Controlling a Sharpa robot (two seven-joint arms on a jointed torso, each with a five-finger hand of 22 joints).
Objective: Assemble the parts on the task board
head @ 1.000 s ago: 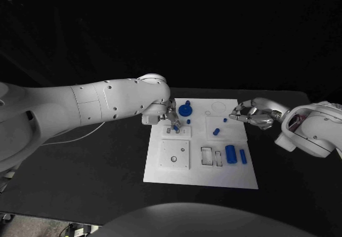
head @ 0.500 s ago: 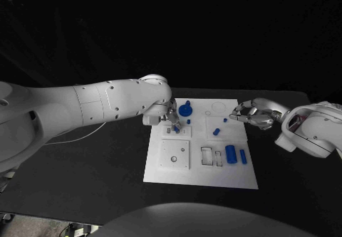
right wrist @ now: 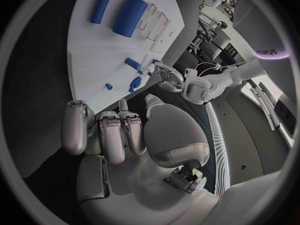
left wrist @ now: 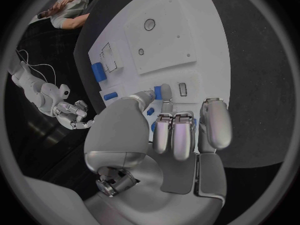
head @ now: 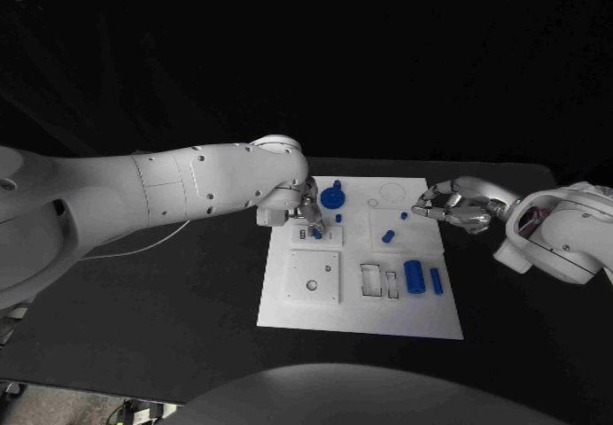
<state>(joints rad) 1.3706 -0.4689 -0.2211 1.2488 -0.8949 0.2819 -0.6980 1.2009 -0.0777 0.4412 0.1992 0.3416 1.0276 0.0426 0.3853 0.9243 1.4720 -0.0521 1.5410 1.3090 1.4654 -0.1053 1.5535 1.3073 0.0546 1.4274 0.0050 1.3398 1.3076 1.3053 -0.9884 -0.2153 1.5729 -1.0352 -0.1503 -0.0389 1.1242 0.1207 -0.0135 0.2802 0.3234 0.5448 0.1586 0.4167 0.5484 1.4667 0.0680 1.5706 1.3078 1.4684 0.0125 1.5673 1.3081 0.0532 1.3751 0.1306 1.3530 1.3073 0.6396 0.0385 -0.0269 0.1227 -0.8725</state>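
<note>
The white task board (head: 361,305) is laid flat in the middle of the black table (head: 153,301). On it, a thick blue cylinder (head: 414,273) and a thinner blue rod (head: 436,281) are seen lying side by side. A small blue peg (head: 315,231) is pinched in the left hand (head: 304,215) above the board's left part. The right hand (head: 446,205) is held at the board's right edge, its fingers curled in on nothing.
</note>
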